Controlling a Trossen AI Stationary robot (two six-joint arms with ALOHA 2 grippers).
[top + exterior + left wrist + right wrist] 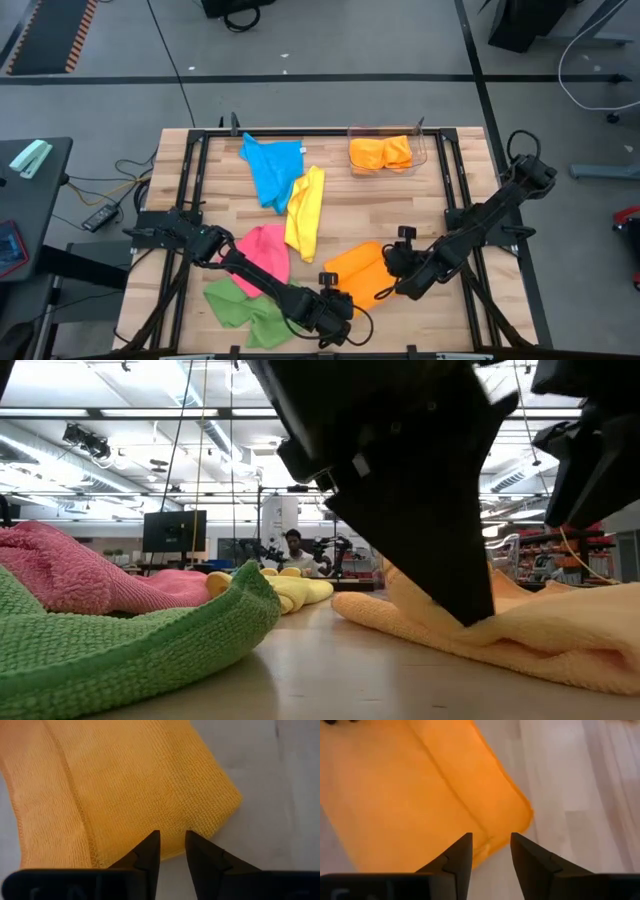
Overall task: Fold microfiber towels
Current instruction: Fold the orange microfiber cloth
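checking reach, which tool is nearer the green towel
Left. The left tool sits just beside the green towel, at the orange towel's near edge. The right tool is farther, across that orange towel.

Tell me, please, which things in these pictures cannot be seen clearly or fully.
- Orange towel, high view: its edges nearest the arms lie under the left gripper and right gripper.
- Low view: a dark gripper body close to the lens blocks the table's middle.
- Clear bin, high view: how many orange cloths it holds cannot be told.
- Both wrist views: only part of the orange towel shows.

Overhead, table-level, two close wrist views
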